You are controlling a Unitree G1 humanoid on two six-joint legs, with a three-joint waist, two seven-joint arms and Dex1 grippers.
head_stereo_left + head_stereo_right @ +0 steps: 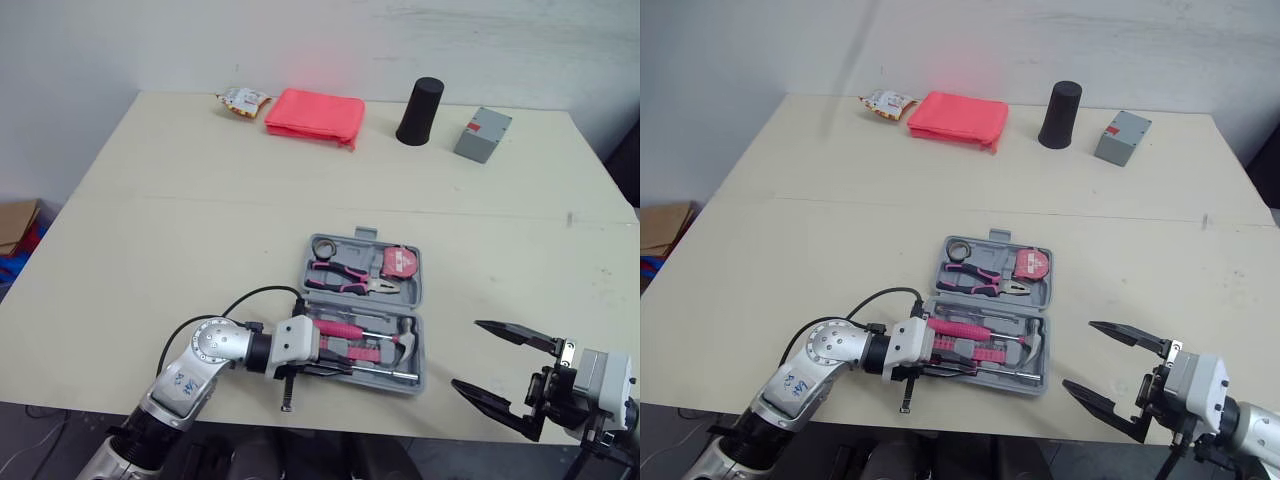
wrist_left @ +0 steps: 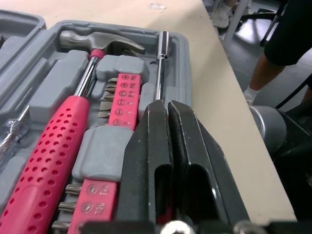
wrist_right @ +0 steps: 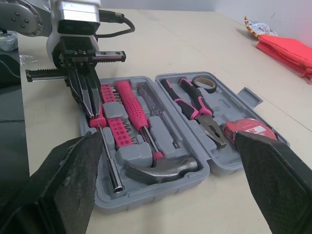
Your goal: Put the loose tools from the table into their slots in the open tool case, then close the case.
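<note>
Left gripper [image 3: 91, 111] presses on the driver [image 3: 108, 158]; we want it flat in the case [image 3: 151, 194] before easing off; right gripper [image 1: 467, 355] gapes wide.

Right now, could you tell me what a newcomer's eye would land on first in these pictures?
The open grey tool case near the table's front edge, with its pink-handled hammer, draws the eye first. The left gripper is shut and pressing on the bit driver in the case's front slot, while the right gripper hangs open to its right. A red pouch lies at the far edge.
</note>
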